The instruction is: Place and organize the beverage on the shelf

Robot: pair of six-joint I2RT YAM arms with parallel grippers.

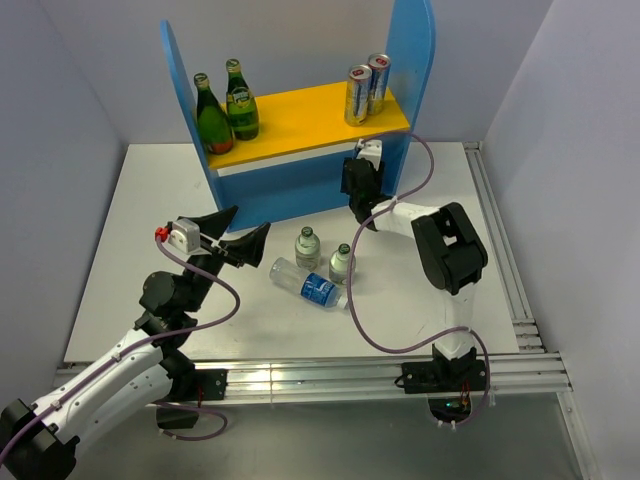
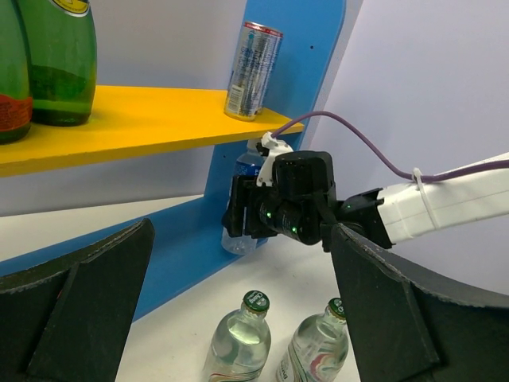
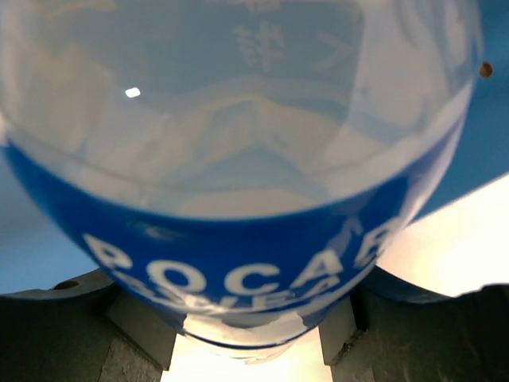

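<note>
The blue shelf (image 1: 410,60) has a yellow upper board (image 1: 300,120) carrying two green bottles (image 1: 213,118) on its left and two cans (image 1: 357,95) on its right. My right gripper (image 1: 358,180) is opening around a clear plastic bottle with a blue label (image 3: 238,159). The bottle stands upright under the yellow board, next to the right side panel, as the left wrist view shows (image 2: 241,239). My left gripper (image 1: 240,232) is open and empty, left of two small clear green-capped bottles (image 1: 307,247) (image 1: 342,262) standing on the table.
Another clear plastic bottle with a blue label (image 1: 310,285) lies on its side in front of the two small bottles. A purple cable (image 1: 425,160) loops from the right arm past the shelf's right panel. White walls enclose the table.
</note>
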